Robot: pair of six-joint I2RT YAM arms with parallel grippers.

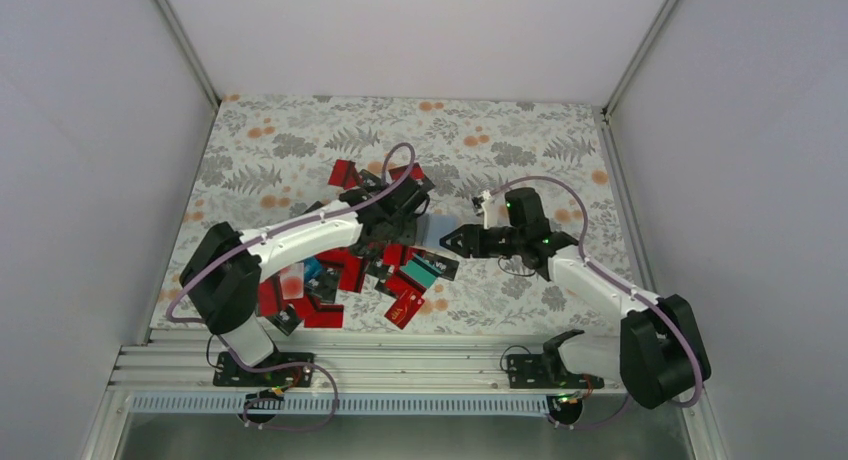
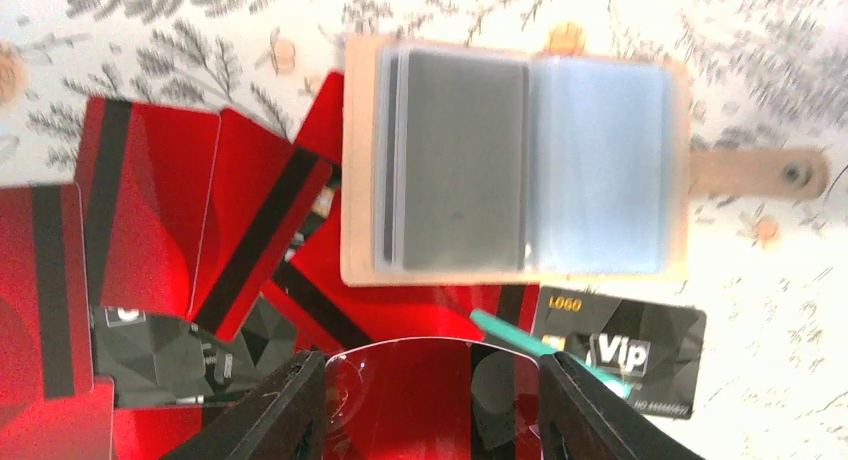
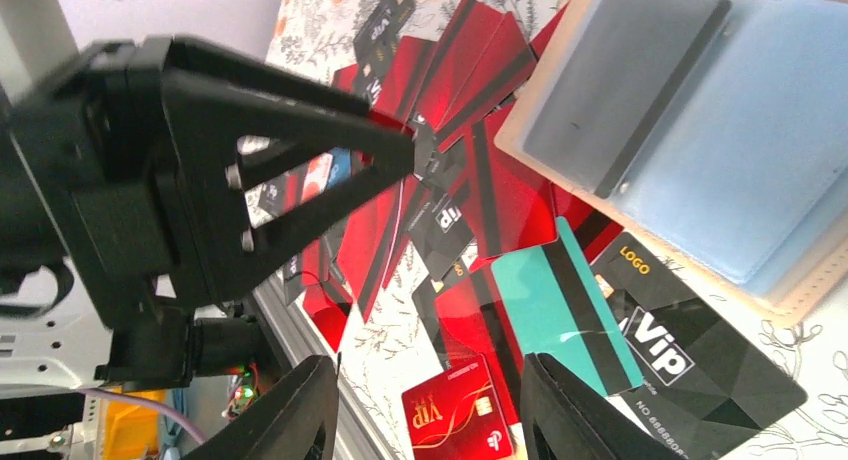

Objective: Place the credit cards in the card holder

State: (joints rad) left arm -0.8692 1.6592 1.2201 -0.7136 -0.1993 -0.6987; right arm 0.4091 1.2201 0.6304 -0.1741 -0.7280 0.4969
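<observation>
**Student:** Where does the card holder [image 2: 600, 160] lie?

**Tutor:** Near the middle of the flower-patterned desk [image 1: 520, 130], at the right edge of the heap of credit cards [image 1: 345, 272]. It lies open and flat, with its clear bluish sleeves upward and one side resting on red cards. A grey card [image 2: 460, 160] sits in one sleeve. A tan strap [image 2: 760, 172] with a snap juts from the opposite outer edge onto bare cloth.

**Student:** And the heap itself?

**Tutor:** Overlapping cards, mostly red with dark stripes and some black, spread to the left and near side of the holder.

**Student:** What state are the left fingers [image 2: 285, 410] in?

**Tutor:** They reach in from the left, above the heap and close to the holder. They are half closed on a red card [image 2: 420, 400], gripped by two opposite edges. Its rounded free end points toward the holder but does not touch it.

**Student:** And the right fingers [image 3: 300, 410]?

**Tutor:** They are just to the right of the holder and point left at it. They are moderately apart and hold nothing. On the desk in front of them, beside the holder's near edge, a teal card [image 3: 560, 310] overlaps a black Vip card [image 3: 700, 360]. A red VIP card [image 3: 455, 420] lies nearer, apart from the holder
</observation>
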